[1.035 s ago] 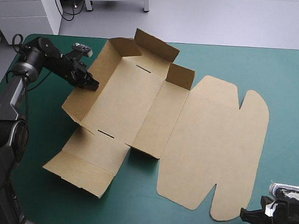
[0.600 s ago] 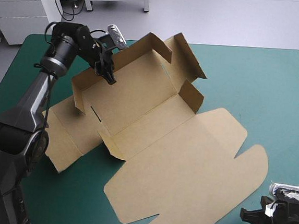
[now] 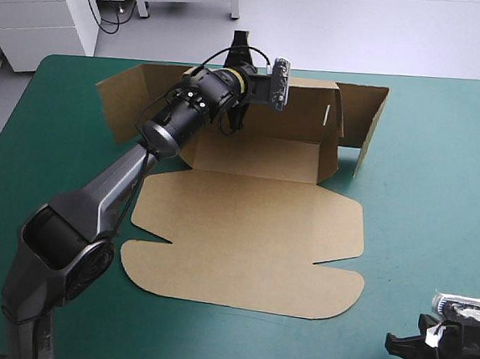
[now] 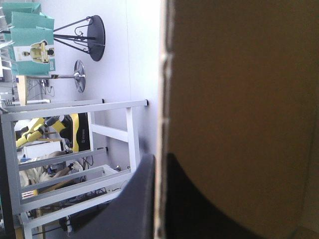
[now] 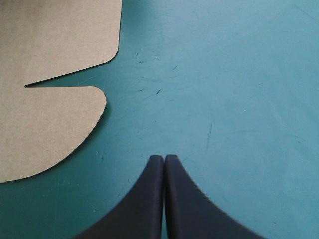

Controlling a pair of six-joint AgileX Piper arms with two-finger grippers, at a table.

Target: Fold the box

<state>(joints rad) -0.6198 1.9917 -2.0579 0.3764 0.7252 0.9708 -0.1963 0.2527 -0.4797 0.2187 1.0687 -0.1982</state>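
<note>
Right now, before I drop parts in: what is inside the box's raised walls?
Only bare brown floor shows inside the box. The left gripper is shut on its far wall. Its arm hides the floor's left corner.

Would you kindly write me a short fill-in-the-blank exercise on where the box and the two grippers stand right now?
1. The left gripper is ___ on the far wall of the box.
2. The lid lies ___ on the table.
3. The right gripper, near the table's front right corner, holds ___.

Missing words: shut; flat; nothing.
</note>
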